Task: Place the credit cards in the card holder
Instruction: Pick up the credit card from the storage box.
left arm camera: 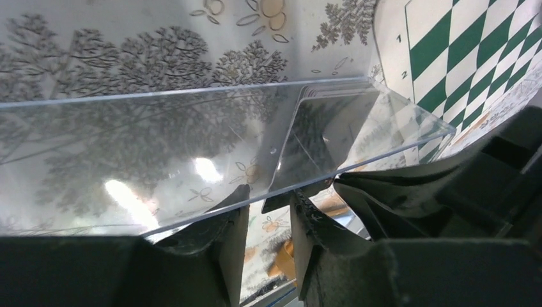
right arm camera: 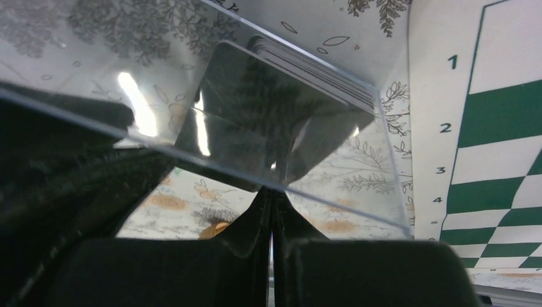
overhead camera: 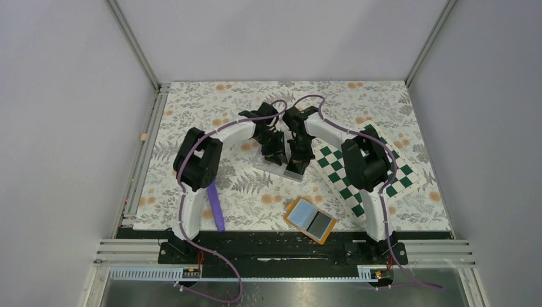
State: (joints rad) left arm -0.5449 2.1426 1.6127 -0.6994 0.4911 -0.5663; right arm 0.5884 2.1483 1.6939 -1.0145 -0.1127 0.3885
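A clear plastic box [overhead camera: 279,167] lies mid-table, and both grippers meet over it. In the right wrist view a dark credit card [right arm camera: 255,121] tilts up off the stack of cards [right arm camera: 319,71] inside the box. My right gripper [right arm camera: 271,192] is shut on that card's lower corner. My left gripper [left arm camera: 268,197] stands open at the box's near rim [left arm camera: 192,214], and the card's corner [left arm camera: 281,199] hangs above the gap between its jaws. The card holder [overhead camera: 310,219] lies open near the front edge, orange with light blue lining and a dark panel on its right half.
A green-and-white chequered mat [overhead camera: 367,169] lies right of the box, under the right arm. A purple strip [overhead camera: 215,208] lies at the front left beside the left arm. The floral cloth [overhead camera: 192,102] covers the table.
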